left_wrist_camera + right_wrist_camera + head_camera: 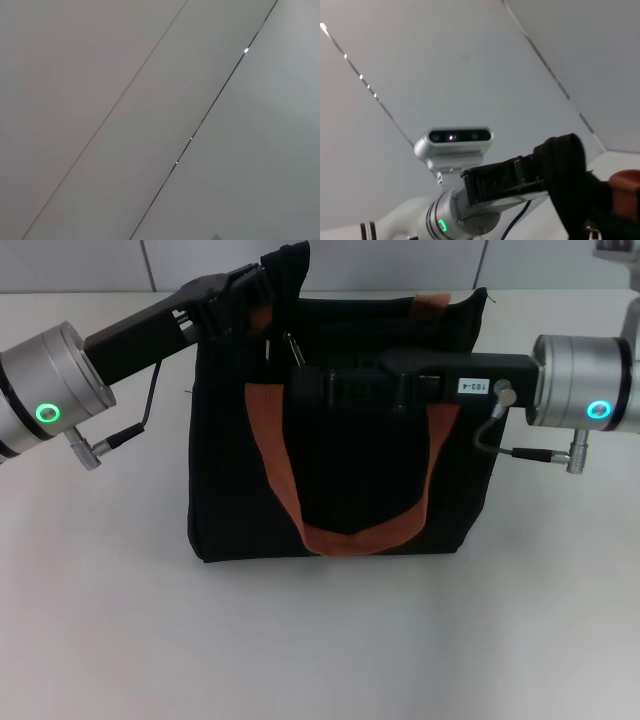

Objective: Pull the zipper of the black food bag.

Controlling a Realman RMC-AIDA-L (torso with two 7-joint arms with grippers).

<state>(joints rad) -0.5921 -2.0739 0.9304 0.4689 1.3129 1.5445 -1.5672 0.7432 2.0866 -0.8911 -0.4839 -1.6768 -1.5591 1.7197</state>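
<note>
A: Where is the boxy black fabric food bag (340, 440) found?

B: It is seen upright at the middle of the white surface (320, 640) in the head view. Two orange-brown webbing handles (350, 530) are seen; the near one hangs down its front face in a U.

A: And the small silver metal zipper pull (295, 348)?

B: A small silvery piece is noted at the bag's upper edge, toward the robot's left end, just beside the tip of the right gripper. It is too small to be described further.

A: Left gripper (262, 295)?

B: It is recorded at the bag's upper left corner, reaching in from the left side. A flap of black fabric is raised there and appears pinched by it, so the fingers are taken as closed on the bag's corner. The same pinch is seen from the right wrist view (555, 165), where dark fabric is bunched at the gripper's end.

A: Right gripper (300, 380)?

B: It is laid level across the bag's top from the right side, its tip close by the silvery piece. Black fingers are lost against black fabric; whether they are open or closed cannot be told.

A: Left wrist view?

B: Only pale wall panels with thin dark seams (200, 125) are shown.
</note>
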